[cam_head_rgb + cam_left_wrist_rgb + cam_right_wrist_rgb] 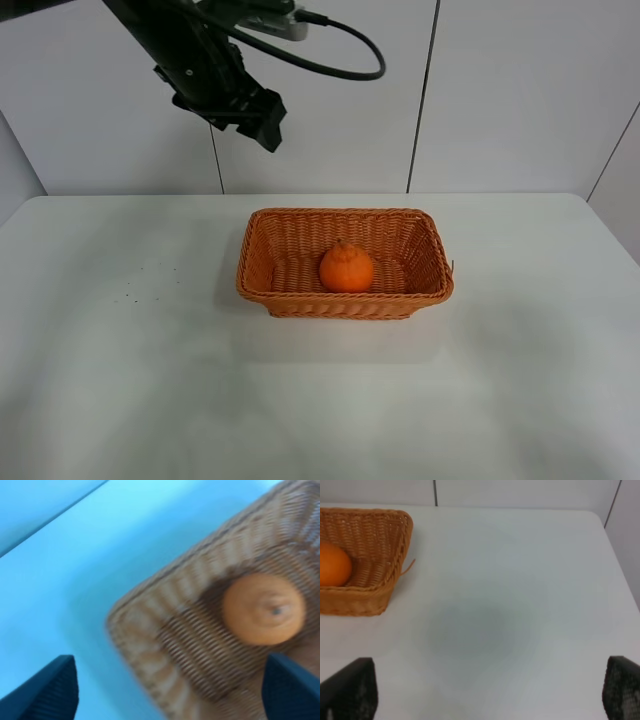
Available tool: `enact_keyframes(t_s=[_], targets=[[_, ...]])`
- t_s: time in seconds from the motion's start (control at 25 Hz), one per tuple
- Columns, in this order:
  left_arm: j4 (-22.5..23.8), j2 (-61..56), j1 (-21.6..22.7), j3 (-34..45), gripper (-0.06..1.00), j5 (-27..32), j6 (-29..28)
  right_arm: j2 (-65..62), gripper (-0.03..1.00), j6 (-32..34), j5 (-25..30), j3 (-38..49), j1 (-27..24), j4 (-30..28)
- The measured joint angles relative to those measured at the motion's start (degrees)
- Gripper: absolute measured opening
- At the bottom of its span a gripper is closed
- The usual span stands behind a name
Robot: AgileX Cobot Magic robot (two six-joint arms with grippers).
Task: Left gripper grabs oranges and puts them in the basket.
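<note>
Left arm (195, 50): dark grey-black, blocky jointed casing. Black cable (352, 60) loops from a pale grey housing (283, 25). Left gripper (265, 120): black, angular. Right gripper (485, 692): fingers (350, 690) black with a fine dimpled texture.

Bright orange fruit (346, 268), orange-brown woven basket (262, 240)

Basket (345, 222) woven wicker, rough; orange (346, 268) dimpled peel; table (150, 380) smooth matt.

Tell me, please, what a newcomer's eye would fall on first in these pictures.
The bright orange sits in the middle of the wicker basket, which stands at the centre of the white table. Up and to the left of it, the black left gripper hangs open and empty in the air.
</note>
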Motion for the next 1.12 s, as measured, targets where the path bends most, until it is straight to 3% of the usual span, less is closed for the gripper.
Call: enact_keyframes(t_s=[0.24, 0.48, 0.6, 0.88, 1.12], targets=[[4.41, -1.24, 9.96, 0.0, 0.85, 0.8, -0.15, 0.0, 0.69, 0.0, 0.0, 0.0, 0.0, 0.0], [5.38, -1.88, 23.87, 0.0, 0.85, 0.8, -0.15, 0.0, 0.69, 0.0, 0.0, 0.0, 0.0, 0.0], [5.71, -1.88, 28.58, 0.0, 0.85, 1.42, -0.15, 0.0, 0.69, 0.0, 0.0, 0.0, 0.0, 0.0], [3.03, -3.19, 29.65, 1.0, 0.85, 3.49, 0.06, 0.0, 0.69, 0.0, 0.0, 0.0, 0.0, 0.0], [2.27, -12.41, 29.65, 11.37, 0.85, 0.19, 0.54, 0.0, 0.69, 0.0, 0.0, 0.0, 0.0, 0.0]])
